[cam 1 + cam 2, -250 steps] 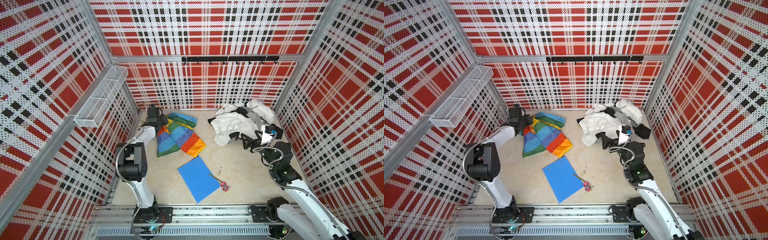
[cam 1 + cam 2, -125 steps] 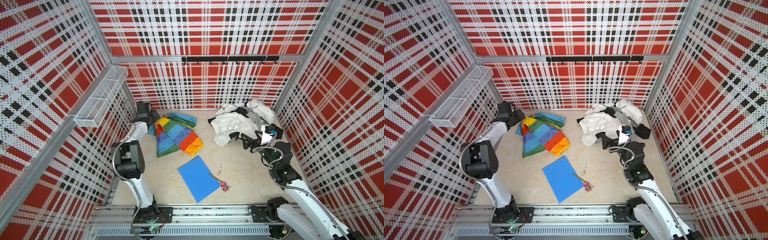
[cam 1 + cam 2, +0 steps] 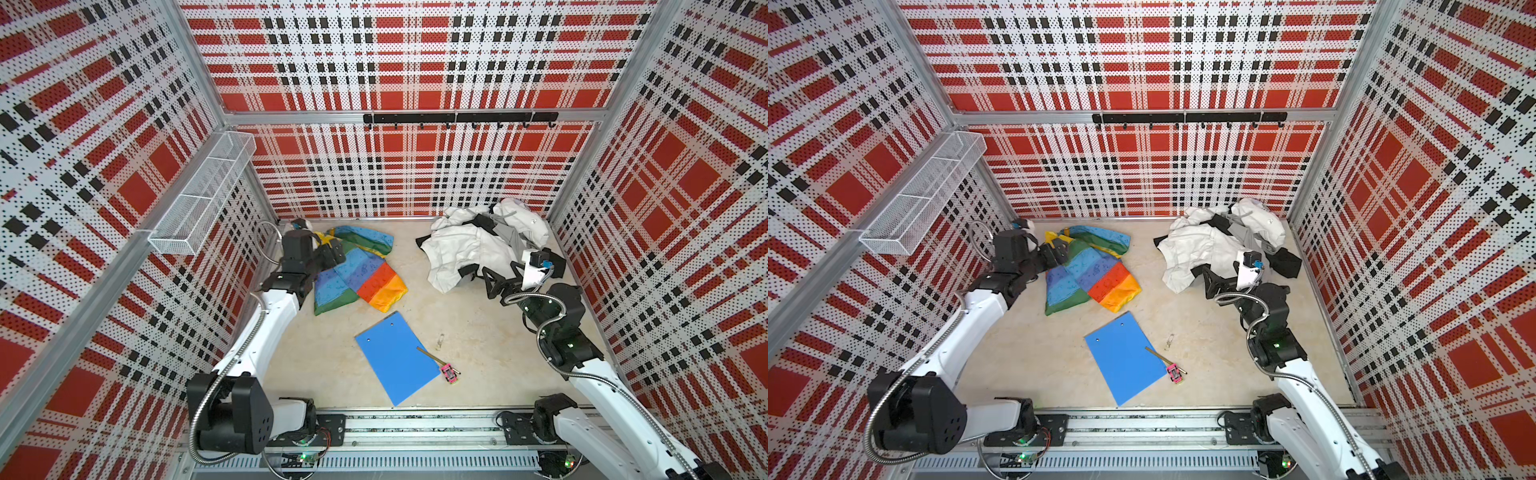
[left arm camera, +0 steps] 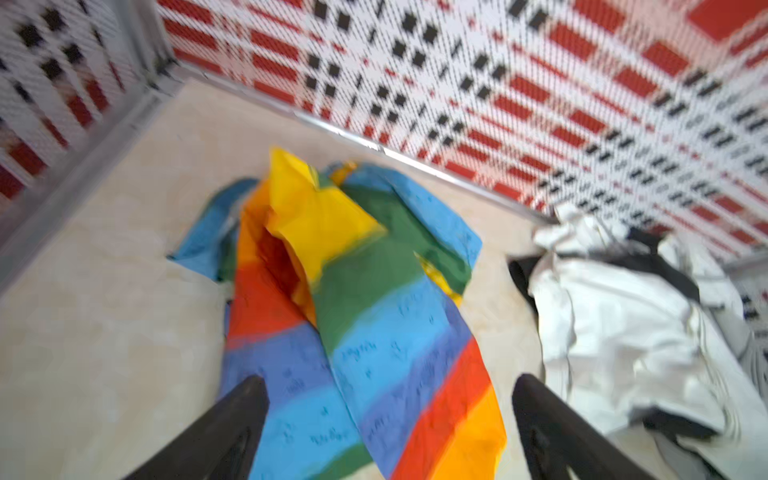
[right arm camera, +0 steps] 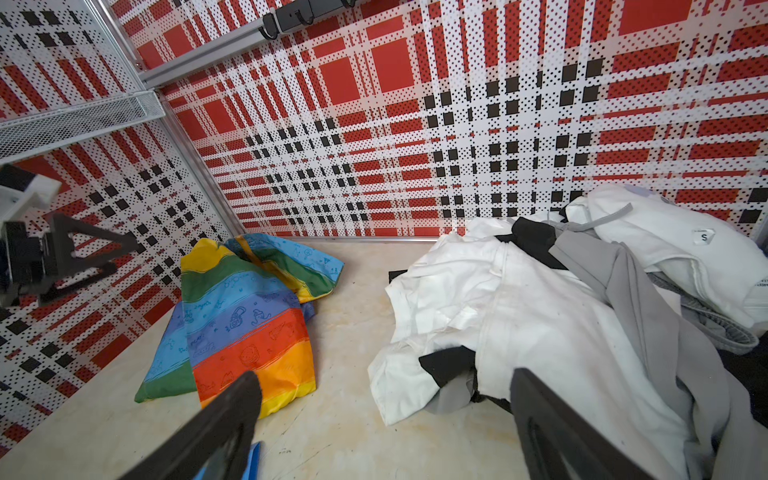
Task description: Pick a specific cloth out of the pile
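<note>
Left claw (image 4: 388, 382) stands wide and empty above the cloth (image 3: 359, 272), which lies crumpled on the tabletop (image 3: 478, 324), well apart from the pile (image 3: 465, 249); right claw (image 5: 384, 376) gapes too, beside the pile. We judge the cloth light, limp and thin, so we would pinch a raised fold near its yellow peak
</note>
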### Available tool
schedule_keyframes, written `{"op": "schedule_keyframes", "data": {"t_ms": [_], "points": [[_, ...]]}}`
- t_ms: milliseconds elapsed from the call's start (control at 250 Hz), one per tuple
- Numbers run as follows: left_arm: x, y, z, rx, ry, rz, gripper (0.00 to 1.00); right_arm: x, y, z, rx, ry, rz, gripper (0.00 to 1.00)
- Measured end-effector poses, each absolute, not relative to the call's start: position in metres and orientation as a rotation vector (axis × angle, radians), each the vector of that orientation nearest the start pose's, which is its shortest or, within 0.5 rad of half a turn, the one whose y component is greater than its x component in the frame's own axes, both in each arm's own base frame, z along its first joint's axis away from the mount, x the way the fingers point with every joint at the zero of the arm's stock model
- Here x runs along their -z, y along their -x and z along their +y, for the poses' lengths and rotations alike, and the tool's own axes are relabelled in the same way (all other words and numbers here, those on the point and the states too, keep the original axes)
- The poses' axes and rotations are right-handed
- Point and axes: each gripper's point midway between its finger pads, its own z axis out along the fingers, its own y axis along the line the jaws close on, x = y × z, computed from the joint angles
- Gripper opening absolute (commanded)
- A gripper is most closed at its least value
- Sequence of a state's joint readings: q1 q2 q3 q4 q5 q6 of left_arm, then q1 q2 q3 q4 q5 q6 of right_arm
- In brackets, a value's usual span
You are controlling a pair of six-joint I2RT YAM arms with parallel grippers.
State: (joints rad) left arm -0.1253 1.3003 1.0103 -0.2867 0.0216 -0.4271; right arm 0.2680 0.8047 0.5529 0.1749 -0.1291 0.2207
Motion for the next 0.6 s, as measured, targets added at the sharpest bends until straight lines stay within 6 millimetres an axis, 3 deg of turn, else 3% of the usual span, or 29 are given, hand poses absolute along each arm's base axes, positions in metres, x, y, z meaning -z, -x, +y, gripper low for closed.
{"op": "schedule_keyframes", "data": {"t_ms": [108, 208, 328, 432, 540, 600], "points": [[-0.177, -0.388, -0.093, 0.374, 0.264, 2.260, 0.93, -0.282, -0.315, 0.109, -0.477, 0.139, 1.663, 1.00], [-0.146, -0.383, -0.112, 0.387, 0.252, 2.337, 0.93, -0.282, -0.315, 0.109, -0.477, 0.139, 1.664, 1.00], [-0.122, -0.400, -0.106, 0.355, 0.302, 2.376, 0.87, -0.282, -0.315, 0.109, -0.478, 0.138, 1.664, 1.00], [-0.110, -0.428, -0.097, 0.321, 0.343, 2.390, 0.80, -0.281, -0.315, 0.109, -0.475, 0.136, 1.666, 1.00], [-0.106, -0.451, -0.086, 0.300, 0.378, 2.370, 0.58, -0.281, -0.315, 0.108, -0.470, 0.132, 1.667, 1.00], [-0.107, -0.458, -0.078, 0.284, 0.393, 2.360, 0.52, -0.282, -0.315, 0.107, -0.469, 0.131, 1.664, 1.00]]}}
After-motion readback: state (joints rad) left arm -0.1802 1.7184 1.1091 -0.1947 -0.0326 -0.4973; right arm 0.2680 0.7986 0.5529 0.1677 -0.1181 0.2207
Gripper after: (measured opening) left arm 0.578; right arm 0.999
